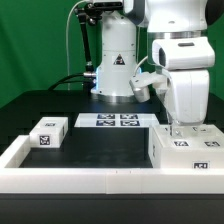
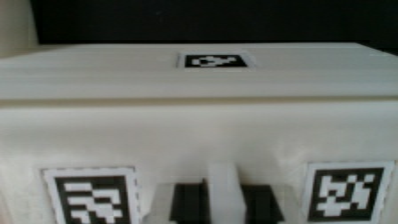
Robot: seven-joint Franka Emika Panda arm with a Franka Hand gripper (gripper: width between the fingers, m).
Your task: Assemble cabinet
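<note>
The cabinet body point(image 1: 186, 152), a large white box with square tags, sits at the front on the exterior view's right, against the white rim. My gripper point(image 1: 180, 126) is straight down on its top. In the wrist view the body point(image 2: 196, 100) fills the picture, with one tag on its far face and two on the near face. My gripper point(image 2: 217, 205) has its two dark fingers point(image 2: 185, 203) close together, with a narrow white strip of the body between them. A smaller white tagged panel piece point(image 1: 47, 133) lies apart at the exterior view's left.
The marker board point(image 1: 115, 121) lies flat at the back middle, in front of the robot's base point(image 1: 113, 75). A low white rim point(image 1: 70, 180) frames the black table along the front and left. Cables hang behind the base.
</note>
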